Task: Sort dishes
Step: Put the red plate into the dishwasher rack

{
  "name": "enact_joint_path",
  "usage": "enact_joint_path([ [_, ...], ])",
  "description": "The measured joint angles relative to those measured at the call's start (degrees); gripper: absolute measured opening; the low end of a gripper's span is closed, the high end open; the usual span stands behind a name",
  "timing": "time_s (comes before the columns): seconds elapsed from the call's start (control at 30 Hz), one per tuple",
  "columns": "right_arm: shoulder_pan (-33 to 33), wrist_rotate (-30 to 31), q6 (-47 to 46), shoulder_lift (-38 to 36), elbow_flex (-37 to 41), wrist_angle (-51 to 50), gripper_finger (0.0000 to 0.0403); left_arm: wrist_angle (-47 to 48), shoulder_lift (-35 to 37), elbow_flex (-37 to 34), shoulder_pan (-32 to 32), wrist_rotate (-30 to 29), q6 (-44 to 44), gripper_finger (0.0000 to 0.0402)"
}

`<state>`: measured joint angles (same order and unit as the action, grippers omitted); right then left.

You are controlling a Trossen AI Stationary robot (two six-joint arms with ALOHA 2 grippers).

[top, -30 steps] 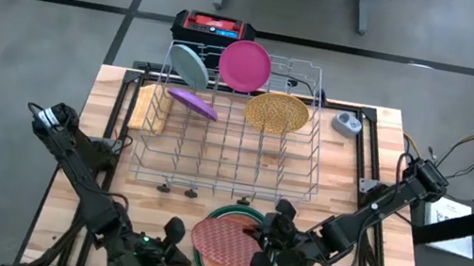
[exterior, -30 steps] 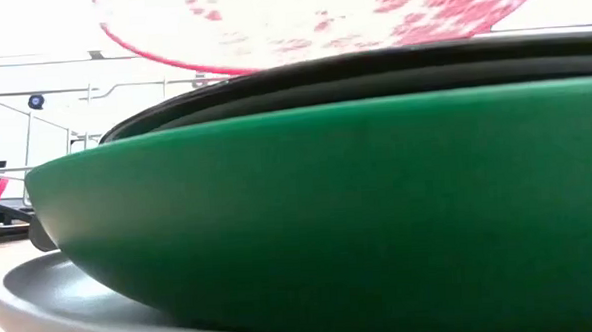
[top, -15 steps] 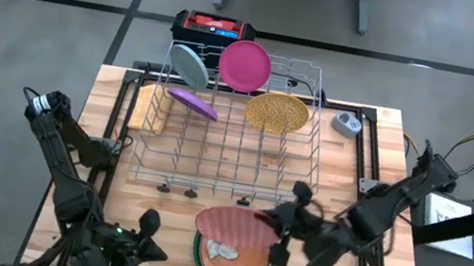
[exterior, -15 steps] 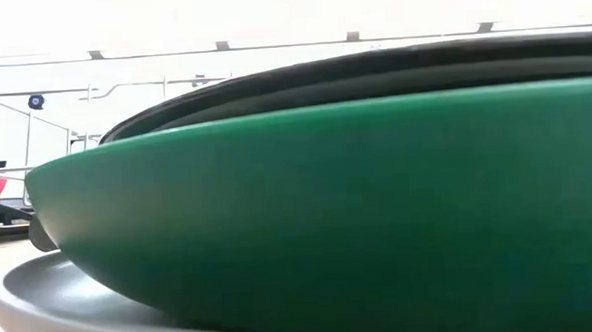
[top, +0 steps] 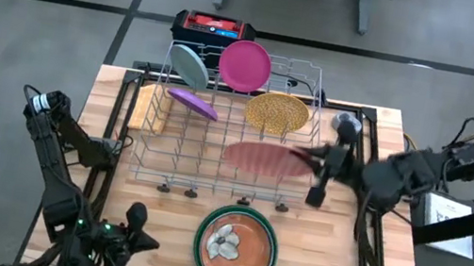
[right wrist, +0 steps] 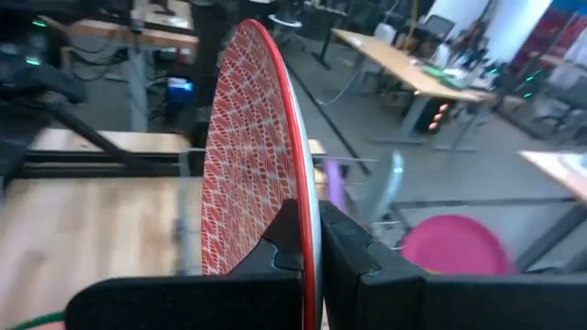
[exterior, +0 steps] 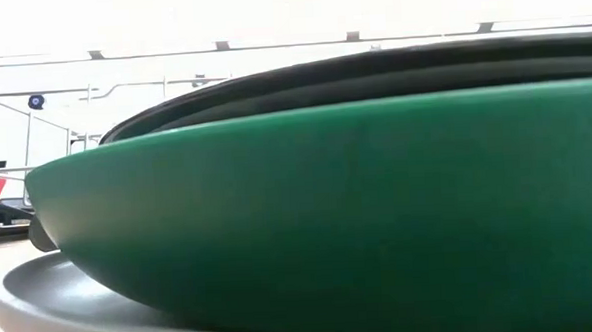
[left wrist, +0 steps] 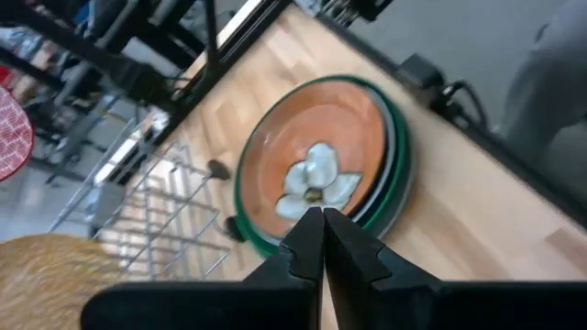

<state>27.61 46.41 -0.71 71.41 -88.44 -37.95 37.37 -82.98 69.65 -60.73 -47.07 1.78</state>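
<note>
- High view: right gripper [top: 319,168] clamped on rim of red patterned plate [top: 266,158], held over dish rack [top: 213,163].
- Left wrist view: left gripper [left wrist: 322,223] fingers together, just before brown plate [left wrist: 316,151].
- Right wrist view: red patterned plate [right wrist: 248,156] pinched upright between fingers [right wrist: 284,240].

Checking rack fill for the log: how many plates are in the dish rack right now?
4 seated in the dish rack: pale blue plate, pink plate, purple plate, yellow patterned plate. The right gripper holds a red patterned plate over it, not yet slotted.
</note>
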Motion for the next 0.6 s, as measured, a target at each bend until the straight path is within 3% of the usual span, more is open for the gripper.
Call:
enact_joint_path([
  [0.6, -29.74, -25.35, 18.83, -1.91, 1.43, -2.62, 0.0000, 7.11, -0.02, -0.02, -0.21, -3.22, 5.46, 0.0000],
])
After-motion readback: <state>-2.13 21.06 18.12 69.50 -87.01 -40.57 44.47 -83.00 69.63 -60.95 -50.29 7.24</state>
